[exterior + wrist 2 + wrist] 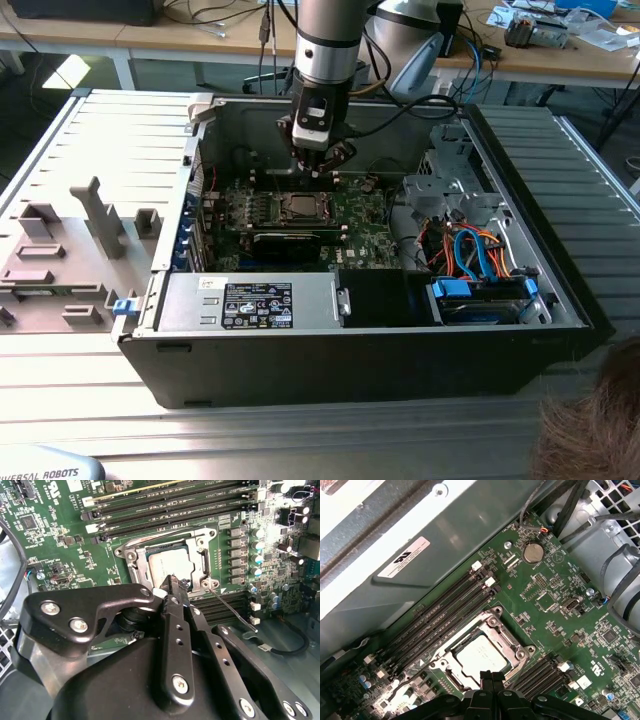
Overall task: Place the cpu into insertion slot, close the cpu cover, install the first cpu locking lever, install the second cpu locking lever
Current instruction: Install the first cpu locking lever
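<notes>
Inside the computer case [350, 365], chip [477, 657] sits under its cover [514, 647]; gripper [487, 677] hovers, fingers together, empty. Best push the lever [232, 611] squarely.

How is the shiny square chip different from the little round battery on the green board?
The cpu is square; the coin battery is round. The cpu looks bigger than the battery. The cpu sits framed by the cpu cover, while the battery sits apart near the board's edge. Both are silvery and lie flat on the green board.
</notes>
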`<state>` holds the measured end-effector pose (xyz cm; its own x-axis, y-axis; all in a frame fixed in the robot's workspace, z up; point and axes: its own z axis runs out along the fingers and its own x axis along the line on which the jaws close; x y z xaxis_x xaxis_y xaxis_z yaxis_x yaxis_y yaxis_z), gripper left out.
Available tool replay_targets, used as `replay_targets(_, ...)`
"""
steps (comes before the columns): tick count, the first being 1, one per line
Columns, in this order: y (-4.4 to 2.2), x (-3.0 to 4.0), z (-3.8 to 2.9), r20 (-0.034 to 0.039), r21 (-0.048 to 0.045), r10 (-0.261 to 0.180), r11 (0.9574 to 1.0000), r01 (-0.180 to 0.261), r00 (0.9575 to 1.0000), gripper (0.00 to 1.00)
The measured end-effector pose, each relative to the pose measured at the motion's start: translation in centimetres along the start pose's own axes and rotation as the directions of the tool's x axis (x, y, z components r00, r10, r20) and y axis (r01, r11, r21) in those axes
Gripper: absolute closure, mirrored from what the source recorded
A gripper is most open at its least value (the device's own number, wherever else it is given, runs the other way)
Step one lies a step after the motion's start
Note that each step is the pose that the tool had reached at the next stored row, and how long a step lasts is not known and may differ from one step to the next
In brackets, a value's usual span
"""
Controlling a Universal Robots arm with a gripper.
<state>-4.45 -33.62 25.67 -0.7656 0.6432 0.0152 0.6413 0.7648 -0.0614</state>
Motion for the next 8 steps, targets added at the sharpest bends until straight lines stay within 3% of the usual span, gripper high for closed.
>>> replay_targets(8, 0.0, 0.0, 0.0, 0.0005, 0.0002, -0.009, 1.0, 0.009, 1.0, 0.89)
